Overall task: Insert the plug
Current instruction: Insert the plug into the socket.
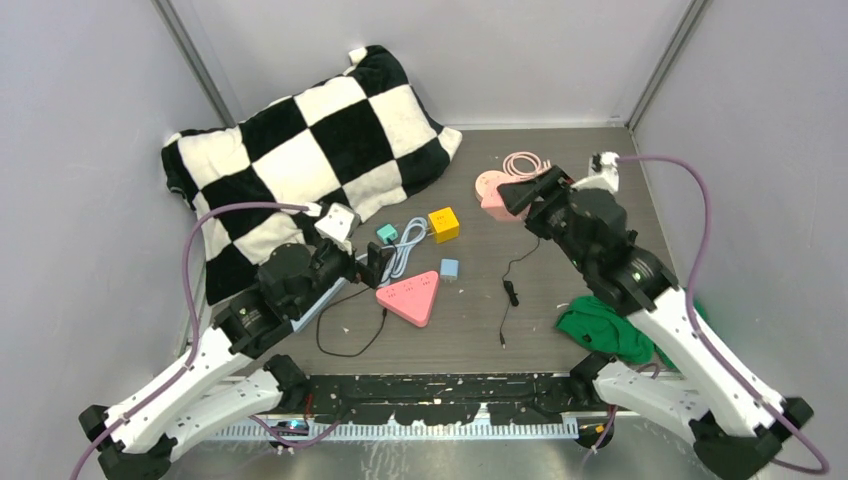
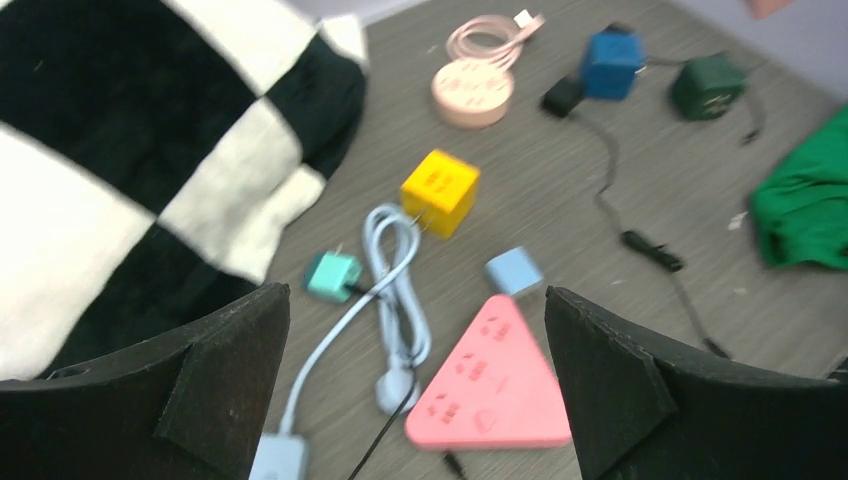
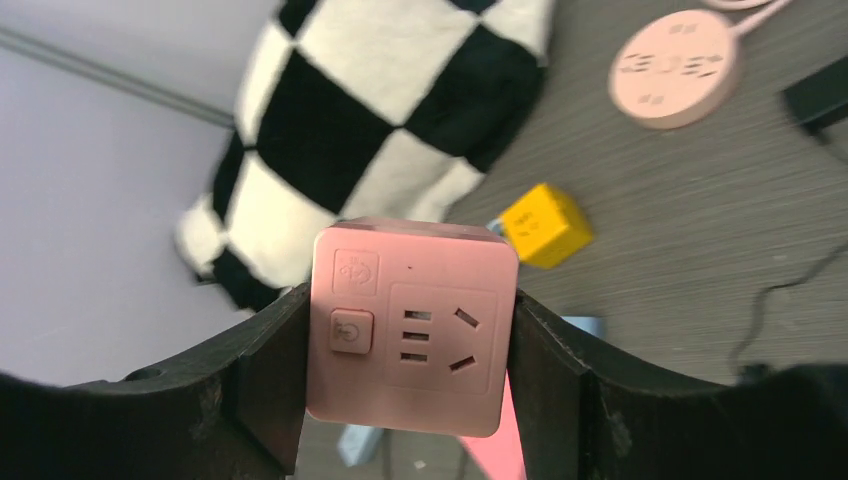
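My right gripper (image 3: 410, 345) is shut on a pink cube socket (image 3: 410, 325), held in the air with its socket face toward the wrist camera; in the top view the gripper (image 1: 515, 195) is at the back right. My left gripper (image 2: 417, 390) is open and empty, hovering over a pink triangular power strip (image 2: 490, 385) and a pale cable with a white plug (image 2: 397, 390). In the top view the left gripper (image 1: 375, 262) is just left of the strip (image 1: 410, 297). A teal plug (image 2: 333, 275) and a light blue adapter (image 2: 514, 270) lie beside the cable.
A checkered pillow (image 1: 300, 160) fills the back left. A yellow cube socket (image 1: 444, 224), a round pink strip (image 2: 472, 92) with coiled cable, a blue cube (image 2: 612, 62), a dark green cube (image 2: 708, 85), a thin black cable (image 1: 510, 290) and a green cloth (image 1: 600, 325) lie around.
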Controlling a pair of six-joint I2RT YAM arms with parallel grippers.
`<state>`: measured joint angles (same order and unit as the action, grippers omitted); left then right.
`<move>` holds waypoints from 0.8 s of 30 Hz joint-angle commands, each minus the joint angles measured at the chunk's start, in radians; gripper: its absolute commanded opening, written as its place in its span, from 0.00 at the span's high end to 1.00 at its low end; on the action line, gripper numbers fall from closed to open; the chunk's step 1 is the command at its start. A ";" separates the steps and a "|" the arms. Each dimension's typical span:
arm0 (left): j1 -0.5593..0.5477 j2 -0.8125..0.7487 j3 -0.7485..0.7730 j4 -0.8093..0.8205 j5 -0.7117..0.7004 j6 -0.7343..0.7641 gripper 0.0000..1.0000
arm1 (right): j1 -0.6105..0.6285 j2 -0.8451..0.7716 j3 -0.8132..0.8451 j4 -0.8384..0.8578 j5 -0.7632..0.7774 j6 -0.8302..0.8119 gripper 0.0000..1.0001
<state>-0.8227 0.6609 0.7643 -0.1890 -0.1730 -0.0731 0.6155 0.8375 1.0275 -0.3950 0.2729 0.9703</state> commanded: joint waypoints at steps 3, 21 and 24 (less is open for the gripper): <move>0.002 0.041 0.090 -0.278 -0.200 0.019 0.00 | -0.025 0.266 0.199 -0.186 0.260 -0.222 0.62; 0.002 -0.167 -0.061 -0.233 -0.131 0.130 0.00 | -0.234 0.728 0.335 -0.182 0.397 -0.037 0.56; 0.002 -0.179 -0.064 -0.235 -0.125 0.133 0.00 | -0.239 0.792 0.413 -0.244 0.419 -0.025 0.56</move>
<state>-0.8227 0.5014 0.7059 -0.4671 -0.3210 0.0360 0.3790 1.5932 1.3159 -0.6025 0.5961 0.8955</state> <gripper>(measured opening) 0.996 0.677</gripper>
